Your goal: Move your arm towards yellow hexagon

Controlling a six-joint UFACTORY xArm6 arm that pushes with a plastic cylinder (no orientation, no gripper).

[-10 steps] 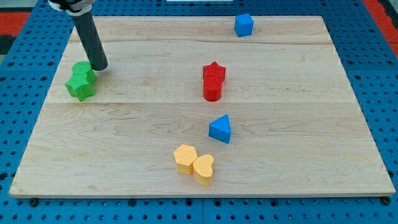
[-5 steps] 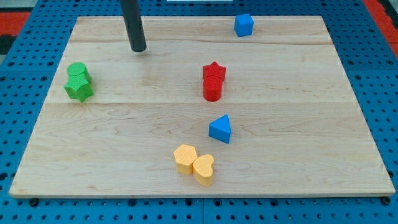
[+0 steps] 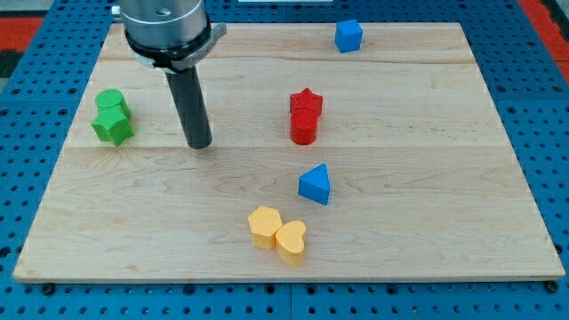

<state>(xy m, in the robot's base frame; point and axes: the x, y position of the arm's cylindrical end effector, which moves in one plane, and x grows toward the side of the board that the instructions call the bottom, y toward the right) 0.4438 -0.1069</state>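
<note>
The yellow hexagon (image 3: 264, 225) lies near the view's bottom centre of the wooden board (image 3: 427, 178), touching a yellow heart (image 3: 291, 241) on its right. My tip (image 3: 199, 143) rests on the board up and to the left of the hexagon, well apart from it. The tip stands to the right of the green blocks and touches no block.
Two green blocks (image 3: 113, 116) sit together at the view's left. A red star and a red cylinder (image 3: 305, 116) sit together at centre. A blue triangle (image 3: 315, 184) lies below them. A blue cube (image 3: 348, 36) sits at the top right.
My tip left the green blocks, went up and right toward the view's top, then came down to the middle left. The green blocks shifted slightly left.
</note>
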